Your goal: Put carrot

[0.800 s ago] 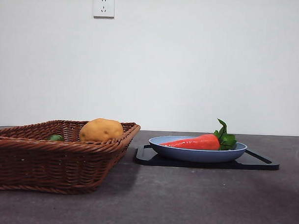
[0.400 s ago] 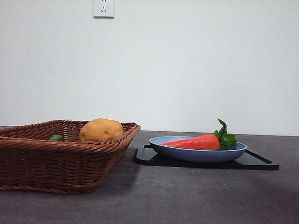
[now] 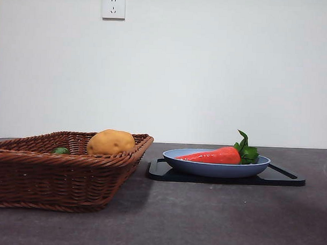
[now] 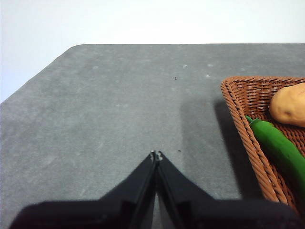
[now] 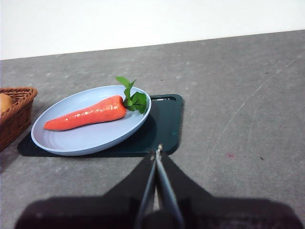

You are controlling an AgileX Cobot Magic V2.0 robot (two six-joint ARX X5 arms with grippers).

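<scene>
The orange-red carrot (image 3: 212,155) with green leaves lies in a light blue plate (image 3: 215,168) on a dark tray (image 3: 282,178). It also shows in the right wrist view (image 5: 86,114), lying on the plate (image 5: 71,143). My right gripper (image 5: 157,153) is shut and empty, hovering above the table beside the tray's edge, apart from the carrot. My left gripper (image 4: 156,155) is shut and empty over bare table, beside the wicker basket (image 4: 248,129). Neither gripper shows in the front view.
The brown wicker basket (image 3: 59,172) stands left of the tray and holds a yellow-brown potato (image 3: 110,142) and a green vegetable (image 4: 279,152). The grey table (image 3: 203,220) stretches in front. A white wall with a socket (image 3: 113,7) is behind.
</scene>
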